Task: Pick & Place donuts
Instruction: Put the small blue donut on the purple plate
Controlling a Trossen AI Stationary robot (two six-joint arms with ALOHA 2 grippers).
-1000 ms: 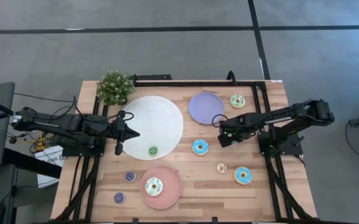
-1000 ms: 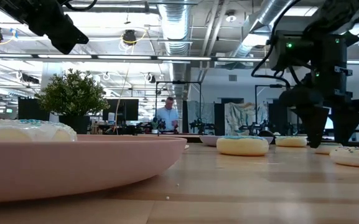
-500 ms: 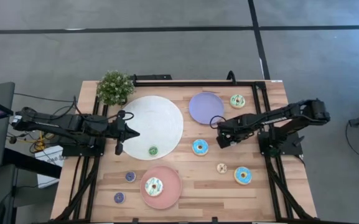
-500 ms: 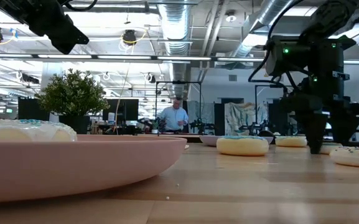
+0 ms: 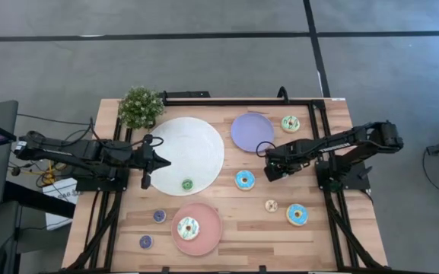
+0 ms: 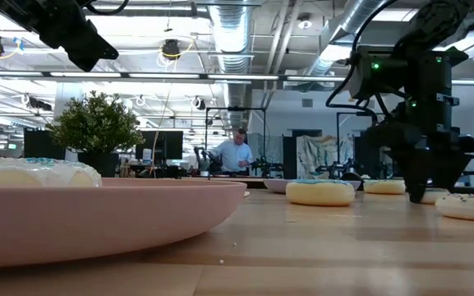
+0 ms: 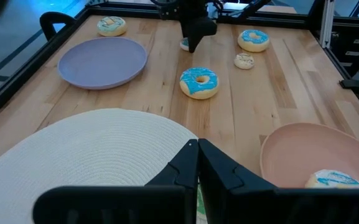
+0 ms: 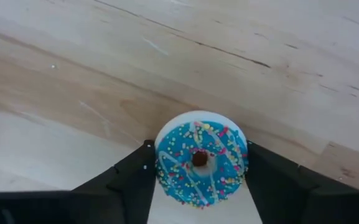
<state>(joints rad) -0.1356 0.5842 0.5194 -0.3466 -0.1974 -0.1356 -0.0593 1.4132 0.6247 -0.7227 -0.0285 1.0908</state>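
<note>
**A:** Eyes on the mini blue donut (image 8: pixel 201 158), sprinkles up, flat on the wooden table (image 5: pixel 234 228), right between the right gripper's fingers (image 8: pixel 129 174).

**B:** They've closed in to the ring's two flanks and look to be touching it. It looks like a pinch, with the ring not off the wood yet.

**A:** That's a sensible hold, straight across the outer rim. It's a toy ring, probably light and stiff. The icing looks glossy, so a shallow grip could let it squirt out.

**B:** Placing it: the right gripper (image 5: pixel 268 172) sits at about 2 o'clock of the larger blue donut (image 5: pixel 244 180), just beside it. The lilac plate (image 5: pixel 252 131) is at the gripper's 11.

**A:** And the left gripper (image 5: pixel 162 162)?

**B:** It waits at the white plate's (image 5: pixel 185 148) 9 o'clock edge, fingers pressed together, carrying nothing.
</note>
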